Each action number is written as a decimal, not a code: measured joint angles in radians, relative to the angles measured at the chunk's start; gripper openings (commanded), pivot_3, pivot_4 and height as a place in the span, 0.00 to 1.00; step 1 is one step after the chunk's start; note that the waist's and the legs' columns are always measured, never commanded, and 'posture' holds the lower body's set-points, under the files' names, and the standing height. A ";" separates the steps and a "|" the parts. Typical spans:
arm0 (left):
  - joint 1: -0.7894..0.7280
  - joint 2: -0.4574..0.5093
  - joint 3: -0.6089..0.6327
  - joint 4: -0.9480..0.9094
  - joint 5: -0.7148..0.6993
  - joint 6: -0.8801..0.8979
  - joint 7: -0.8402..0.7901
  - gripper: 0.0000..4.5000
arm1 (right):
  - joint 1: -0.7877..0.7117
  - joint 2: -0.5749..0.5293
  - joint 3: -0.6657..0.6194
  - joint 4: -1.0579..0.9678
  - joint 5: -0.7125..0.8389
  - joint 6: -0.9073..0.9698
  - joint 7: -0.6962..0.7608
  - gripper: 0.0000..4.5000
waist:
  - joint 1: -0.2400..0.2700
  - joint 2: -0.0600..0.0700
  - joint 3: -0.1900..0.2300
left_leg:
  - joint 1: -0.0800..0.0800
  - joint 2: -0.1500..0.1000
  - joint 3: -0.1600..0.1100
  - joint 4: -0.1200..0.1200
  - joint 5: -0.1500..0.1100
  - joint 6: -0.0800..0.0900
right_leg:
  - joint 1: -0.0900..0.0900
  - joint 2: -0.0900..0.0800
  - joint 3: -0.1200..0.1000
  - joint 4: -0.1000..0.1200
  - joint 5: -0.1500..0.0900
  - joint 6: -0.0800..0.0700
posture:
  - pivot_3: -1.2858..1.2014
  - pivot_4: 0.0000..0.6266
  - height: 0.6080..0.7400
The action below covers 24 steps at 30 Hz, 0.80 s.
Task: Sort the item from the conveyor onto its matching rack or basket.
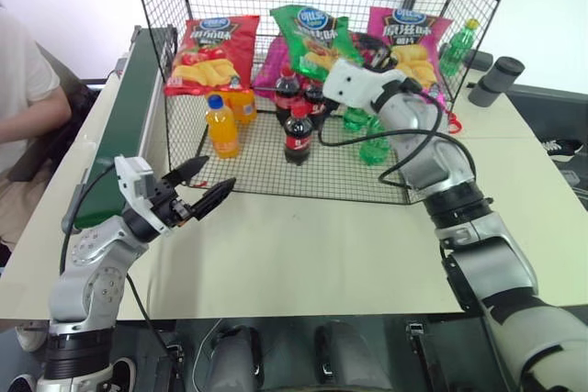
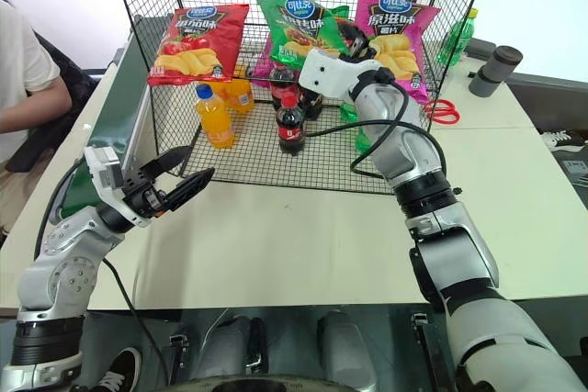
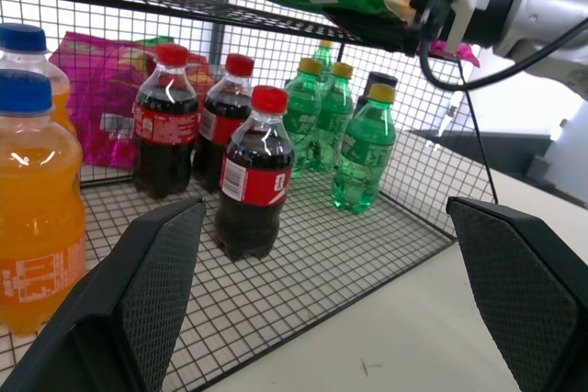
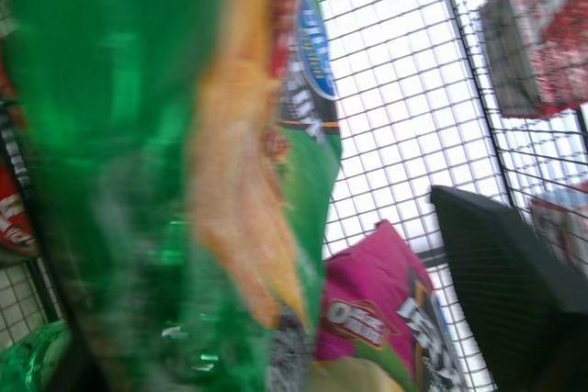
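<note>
Standing beside the table, I see from the head views the right gripper point(image 2: 344, 43) reaching into the black wire rack point(image 2: 138, 6), right up against the green crisp bag point(image 1: 310, 36), which leans upright on the middle shelf between the red crisp bag point(image 1: 209, 52) and the pink crisp bag point(image 1: 411, 43), its long axis running up and down; whether the fingers clamp the bag I cannot tell, since the wrist housing covers them. The left gripper point(image 1: 200, 186) hangs over the table's near left part, jaws spread wide and holding nothing, well apart from the bag, so the right arm is plainly the nearer. The conveyor point(image 1: 129, 107) runs along the table's left edge, and I see nothing riding on its belt. On the rack's lowest tier stand orange soda bottles point(image 1: 221, 126), cola bottles point(image 1: 297, 130) and green bottles point(image 1: 372, 144). In the left wrist view the same bottles stand on the mesh floor, colas in the middle, green ones behind, with the green bag's barcode end overhead. In the right wrist view the green bag looms close, one dark finger point(image 4: 496, 263) standing clear of it, so I judge the bag is being let go.
</note>
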 measured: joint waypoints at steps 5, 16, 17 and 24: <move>0.000 -0.004 -0.003 0.000 0.003 -0.002 0.006 1.00 | 0.004 0.047 0.007 -0.066 0.062 0.021 0.056 0.80 | 0.002 0.000 0.000 | 0.000 0.000 0.000 0.000 0.000 0.000 | -0.001 0.000 0.000 0.000 0.000 0.000 | 0.52 0.24 1.00; -0.002 -0.005 -0.009 0.000 0.010 -0.015 0.018 1.00 | 0.079 0.100 -0.010 -0.124 0.184 0.005 0.064 0.80 | 0.006 0.000 0.000 | -0.001 -0.001 0.000 0.000 0.000 0.000 | -0.001 -0.001 -0.001 0.000 0.000 0.000 | 0.52 0.24 1.00; -0.002 -0.005 -0.009 0.000 0.010 -0.015 0.018 1.00 | 0.087 0.102 -0.012 -0.144 0.206 -0.008 0.076 0.80 | 0.005 0.000 0.000 | -0.001 0.000 0.000 -0.001 0.000 0.000 | -0.001 -0.001 0.000 0.000 0.000 0.000 | 0.52 0.24 1.00; -0.001 -0.005 -0.010 -0.002 0.013 -0.015 0.025 1.00 | 0.170 0.205 -0.071 -0.360 0.548 -0.002 0.230 0.80 | 0.007 0.000 0.000 | -0.001 0.000 -0.001 -0.001 -0.001 0.001 | -0.001 -0.001 -0.001 0.000 0.000 0.000 | 0.52 0.24 1.00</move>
